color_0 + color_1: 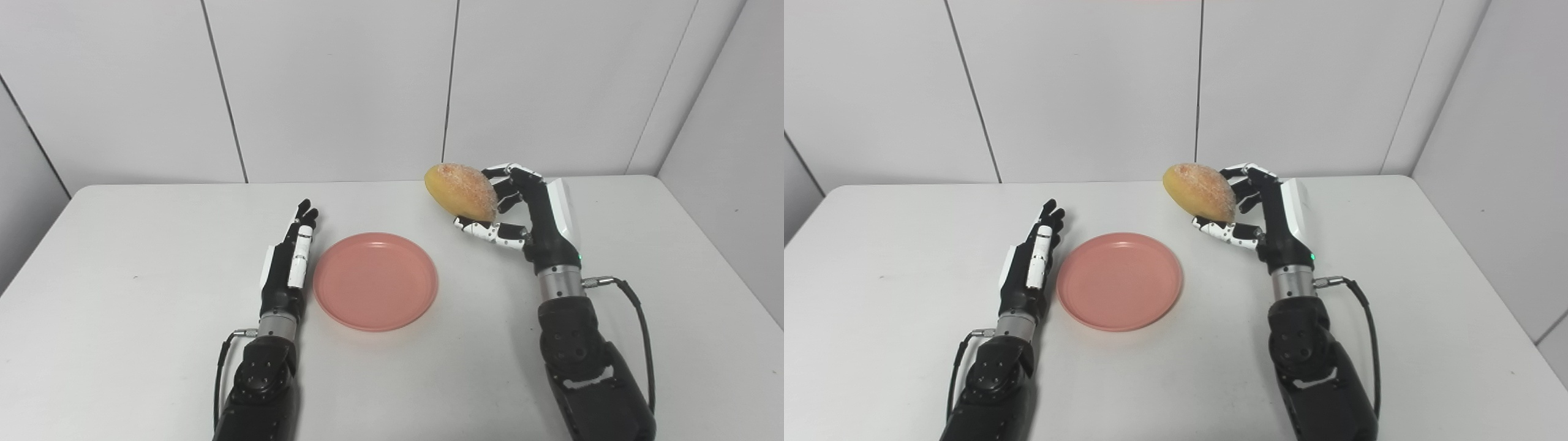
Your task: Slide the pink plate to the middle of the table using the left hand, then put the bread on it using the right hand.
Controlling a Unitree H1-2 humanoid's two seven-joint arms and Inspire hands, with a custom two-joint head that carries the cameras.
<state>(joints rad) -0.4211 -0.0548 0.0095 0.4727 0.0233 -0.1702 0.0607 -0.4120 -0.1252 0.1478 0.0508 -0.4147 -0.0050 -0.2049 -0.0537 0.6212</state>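
Observation:
The pink plate lies flat near the middle of the white table, with nothing on it. My left hand rests just beside the plate's left rim, fingers straight and apart, holding nothing. My right hand is raised above the table to the right of the plate and is shut on the bread, a golden sugar-dusted bun held between thumb and fingers. The bread hangs in the air beyond the plate's right rim, not over its centre.
White wall panels stand behind the table's far edge. A black cable loops off the right forearm. The table's right edge runs well away from the right arm.

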